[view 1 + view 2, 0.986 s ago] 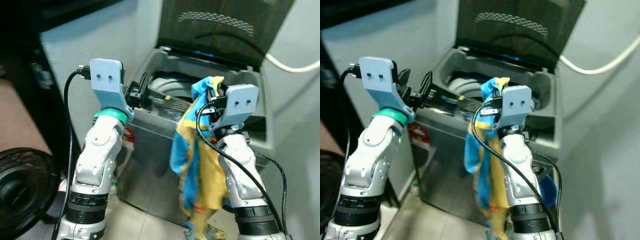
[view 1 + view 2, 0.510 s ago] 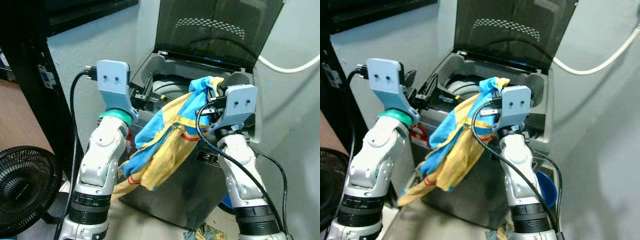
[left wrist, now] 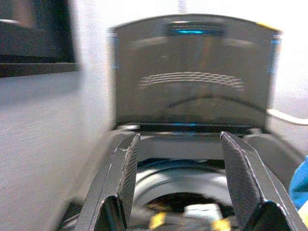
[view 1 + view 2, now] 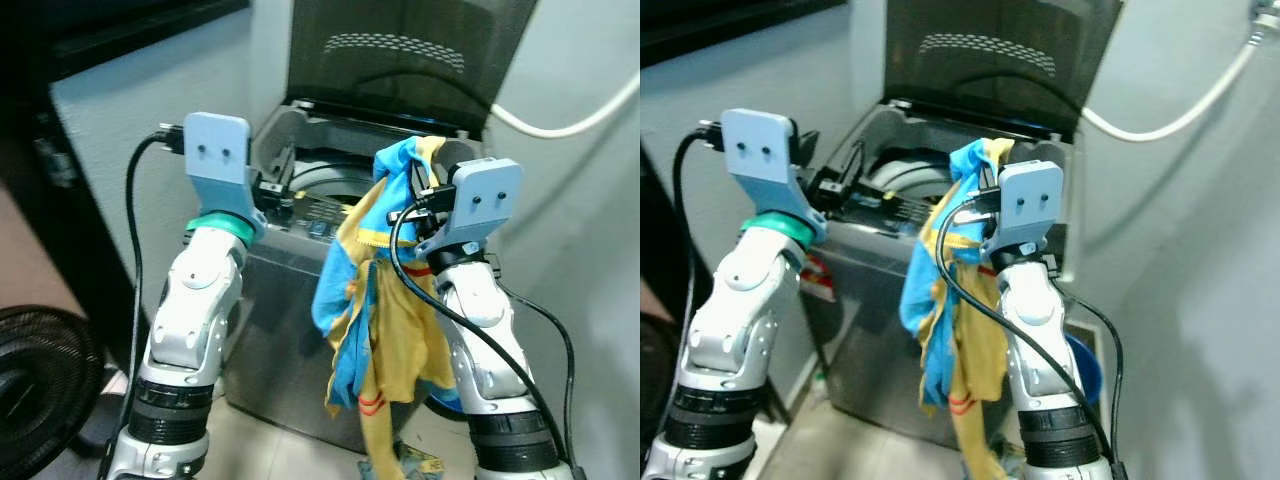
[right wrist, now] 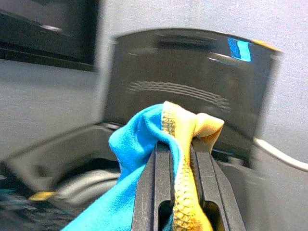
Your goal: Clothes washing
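A blue and yellow garment (image 4: 385,330) hangs in front of the top-loading washing machine (image 4: 290,330). My right gripper (image 5: 179,159) is shut on its bunched top, held up level with the machine's front rim. The machine's dark lid (image 4: 400,50) stands raised, and the pale drum (image 4: 335,180) is visible inside. My left gripper (image 3: 178,183) is open with nothing between its fingers, raised at the machine's left front corner and facing the drum opening (image 3: 185,190).
A black fan (image 4: 35,380) stands on the floor at my left. A dark door frame (image 4: 60,120) rises beside it. A white hose (image 4: 560,115) runs along the wall at the right. Blue and yellow cloth (image 4: 415,462) lies on the floor by the machine's base.
The garment, which had swung out to the left toward my left arm, now hangs straight down from my right gripper. The camera has shifted slightly.
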{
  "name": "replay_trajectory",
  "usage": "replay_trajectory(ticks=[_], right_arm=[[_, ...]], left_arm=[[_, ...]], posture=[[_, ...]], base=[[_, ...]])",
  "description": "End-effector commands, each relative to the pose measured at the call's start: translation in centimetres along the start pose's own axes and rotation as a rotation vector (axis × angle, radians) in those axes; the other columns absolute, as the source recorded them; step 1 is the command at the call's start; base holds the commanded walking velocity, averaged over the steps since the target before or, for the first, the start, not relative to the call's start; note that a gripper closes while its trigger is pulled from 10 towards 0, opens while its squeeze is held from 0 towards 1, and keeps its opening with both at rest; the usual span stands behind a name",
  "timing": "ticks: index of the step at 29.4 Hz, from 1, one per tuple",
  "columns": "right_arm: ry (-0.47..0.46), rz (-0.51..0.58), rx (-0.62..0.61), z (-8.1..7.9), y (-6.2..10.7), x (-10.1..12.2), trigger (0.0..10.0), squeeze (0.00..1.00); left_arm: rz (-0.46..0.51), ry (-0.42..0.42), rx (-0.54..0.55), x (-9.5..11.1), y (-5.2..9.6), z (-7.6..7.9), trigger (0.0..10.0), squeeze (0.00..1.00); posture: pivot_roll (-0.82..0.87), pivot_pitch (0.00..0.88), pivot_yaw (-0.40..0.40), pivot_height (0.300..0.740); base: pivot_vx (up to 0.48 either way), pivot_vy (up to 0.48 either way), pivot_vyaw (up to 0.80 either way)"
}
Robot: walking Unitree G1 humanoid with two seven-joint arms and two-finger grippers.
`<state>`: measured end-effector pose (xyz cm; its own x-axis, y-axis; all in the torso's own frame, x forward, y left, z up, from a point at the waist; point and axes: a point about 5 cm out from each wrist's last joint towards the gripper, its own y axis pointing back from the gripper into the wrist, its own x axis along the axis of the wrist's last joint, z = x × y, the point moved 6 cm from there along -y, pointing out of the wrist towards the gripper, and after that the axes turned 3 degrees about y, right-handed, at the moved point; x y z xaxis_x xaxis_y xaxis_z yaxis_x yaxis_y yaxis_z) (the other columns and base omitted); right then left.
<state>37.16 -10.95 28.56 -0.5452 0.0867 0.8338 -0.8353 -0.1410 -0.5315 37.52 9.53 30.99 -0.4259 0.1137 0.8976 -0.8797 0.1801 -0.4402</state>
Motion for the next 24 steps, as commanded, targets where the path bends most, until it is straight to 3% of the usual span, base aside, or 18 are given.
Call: replay_trajectory(ticks=[1, 16, 24], right_arm=[[-0.004, 0.022, -0.016, 0.46, -0.07, 0.54, 10.0, 0.00], [-0.005, 0.019, -0.016, 0.50, -0.02, 0.55, 10.0, 0.00], [0.000, -0.006, -0.039, 1.03, 0.10, -0.22, 10.0, 0.00]], left_arm=[[0.008, -0.006, -0.012, 0.26, -0.06, 0.50, 10.0, 0.00], [0.009, -0.008, -0.013, 0.23, -0.06, 0.54, 10.0, 0.00], [-0.011, -0.006, -0.051, -0.23, -0.02, 1.42, 10.0, 0.00]], posture=[[0.07, 0.000, 0.000, 0.720], [0.07, 0.000, 0.000, 0.720], [0.06, 0.000, 0.003, 0.720]], base=[[0.480, 0.000, -0.80], [0.480, 0.000, -0.80], [0.000, 0.000, 0.00]])
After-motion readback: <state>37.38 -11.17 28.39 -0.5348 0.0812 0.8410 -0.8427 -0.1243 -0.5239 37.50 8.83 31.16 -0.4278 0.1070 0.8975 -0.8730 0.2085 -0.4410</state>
